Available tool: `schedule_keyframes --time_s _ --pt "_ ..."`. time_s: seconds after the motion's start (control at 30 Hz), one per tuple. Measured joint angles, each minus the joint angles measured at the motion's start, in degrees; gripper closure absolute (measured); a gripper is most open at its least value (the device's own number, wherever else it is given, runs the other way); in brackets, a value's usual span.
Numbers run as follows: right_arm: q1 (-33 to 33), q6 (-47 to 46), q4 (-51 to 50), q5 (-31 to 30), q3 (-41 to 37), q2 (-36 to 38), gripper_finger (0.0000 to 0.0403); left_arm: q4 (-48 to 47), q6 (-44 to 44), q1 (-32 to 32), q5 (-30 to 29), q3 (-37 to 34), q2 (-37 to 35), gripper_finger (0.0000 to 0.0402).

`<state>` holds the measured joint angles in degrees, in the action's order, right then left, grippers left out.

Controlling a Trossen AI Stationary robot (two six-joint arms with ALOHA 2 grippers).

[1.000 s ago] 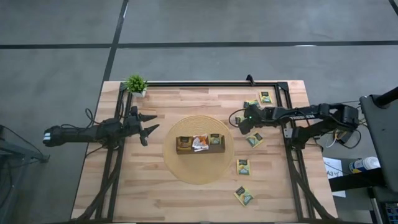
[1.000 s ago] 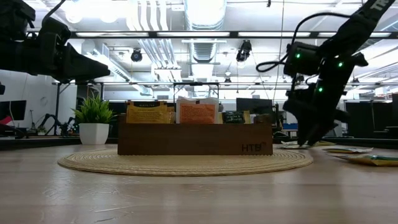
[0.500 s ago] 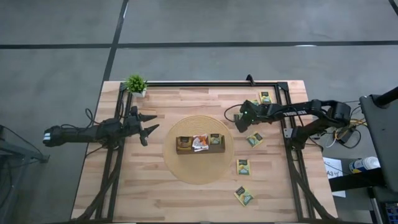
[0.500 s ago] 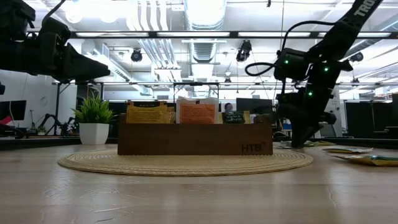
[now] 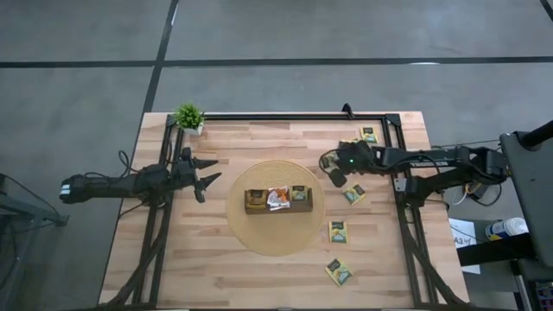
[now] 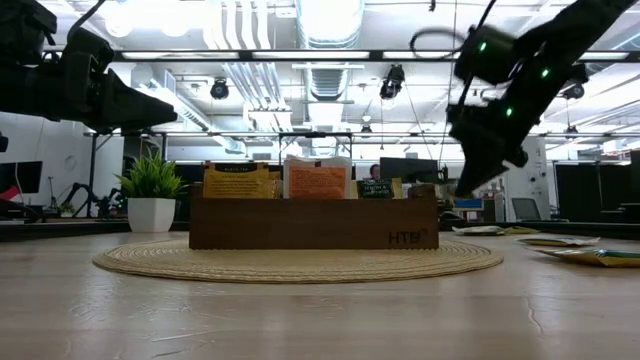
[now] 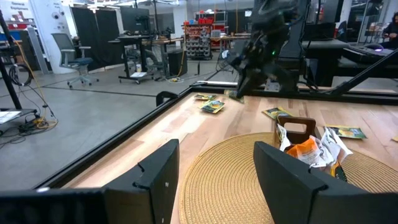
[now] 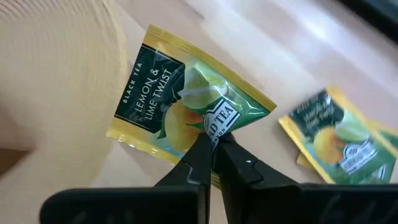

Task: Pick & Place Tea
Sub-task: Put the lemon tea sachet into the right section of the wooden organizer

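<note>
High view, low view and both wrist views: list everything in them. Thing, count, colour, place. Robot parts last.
table: one, light wood, under everything.
woven mat: one, straw-coloured, table centre.
wooden tray: one, brown, on the mat.
tray sachets: several, yellow-orange, white-and-orange, dark green, standing in the tray.
loose sachets: five visible, green-yellow, flat on the table right of the mat.
held sachet: one, green-yellow, pinched at its edge.
potted plant: one, green, white pot, corner on the left arm's side.
left gripper: dark, open, left of the mat.
right gripper: dark, shut on the held sachet, by the mat's right edge.
</note>
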<state>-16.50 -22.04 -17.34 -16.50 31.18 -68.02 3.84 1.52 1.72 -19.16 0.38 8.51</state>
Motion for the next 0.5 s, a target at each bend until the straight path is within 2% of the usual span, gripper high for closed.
schedule_keyframes --time_s 0.27,0.37,0.5 --pt "6.7 3.1 2.7 -2.0 0.1 8.7 0.0391 0.0 0.0 0.0 0.0 0.0 0.0 0.0199" --pt "10.0 7.4 3.2 -2.1 0.1 10.3 0.0391 0.0 0.0 0.0 0.0 0.0 0.0 0.0199" --pt "14.8 13.8 3.2 -5.6 0.1 10.4 0.0391 0.0 0.0 0.0 0.0 0.0 0.0 0.0199"
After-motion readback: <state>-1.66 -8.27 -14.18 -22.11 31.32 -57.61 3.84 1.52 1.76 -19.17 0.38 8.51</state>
